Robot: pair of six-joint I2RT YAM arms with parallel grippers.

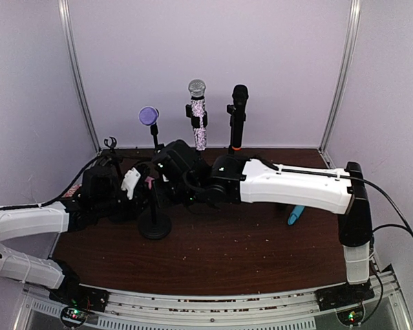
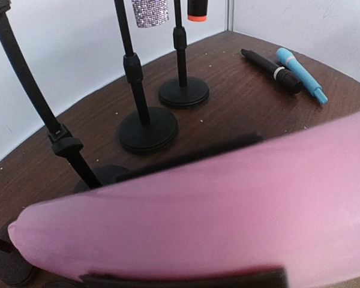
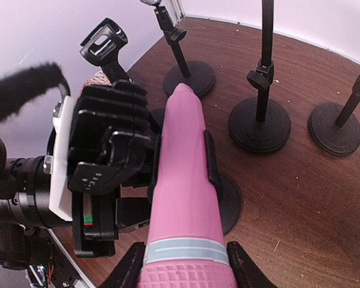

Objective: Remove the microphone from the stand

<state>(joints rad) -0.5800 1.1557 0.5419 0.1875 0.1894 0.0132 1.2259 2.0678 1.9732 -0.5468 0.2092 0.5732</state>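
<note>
The pink microphone (image 3: 180,180) lies tilted in the black clip (image 3: 209,156) of its stand, whose round base (image 1: 155,227) sits at the table's centre left. My right gripper (image 3: 186,270) is shut on the microphone's wide textured head end, one finger on each side. My left gripper (image 1: 134,184) comes in from the left and is shut on the stand just under the clip; its fingertips are hidden beneath the microphone. In the left wrist view the pink microphone (image 2: 216,216) fills the lower frame.
Three more stands at the back hold a purple microphone (image 1: 149,115), a glittery silver one (image 1: 197,113) and a black one (image 1: 239,110). An empty clip stand (image 1: 111,144) is at the far left. A blue microphone (image 2: 301,75) and a black one (image 2: 270,69) lie on the table to the right.
</note>
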